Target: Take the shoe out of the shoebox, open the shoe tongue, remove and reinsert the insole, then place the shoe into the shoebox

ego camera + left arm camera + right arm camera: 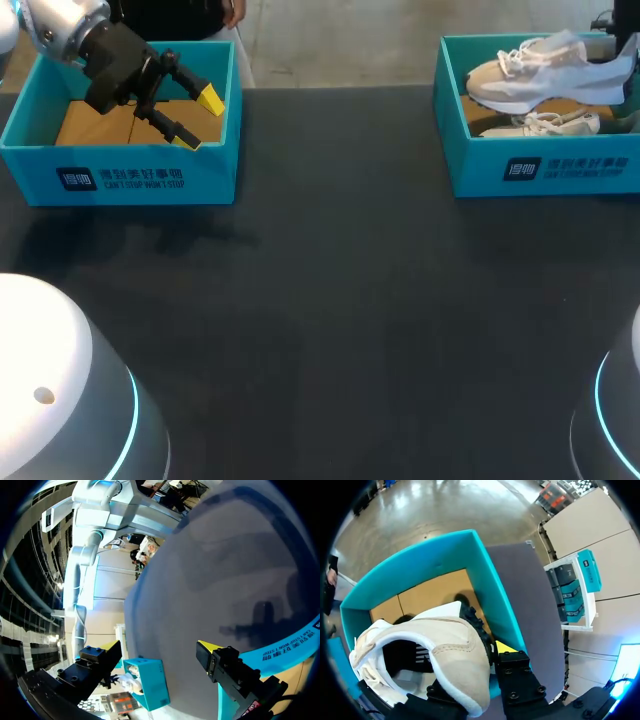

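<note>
A beige and white shoe (535, 70) hangs tilted over the right teal shoebox (545, 170), heel toward the table's right edge. My right gripper (470, 672) is shut on its heel (455, 655), one yellow tip (504, 647) showing beside it; in the head view only a dark part of that gripper (628, 45) shows. A second shoe with white laces (545, 124) lies in the box under it. My left gripper (198, 120) hovers open and empty over the left teal box (120, 175), its yellow fingertips (209, 647) wide apart.
The left box shows only its brown cardboard floor (90, 125). Between the two boxes lies the dark table top (340, 300). In the left wrist view the right shoebox (152, 682) stands far across the table.
</note>
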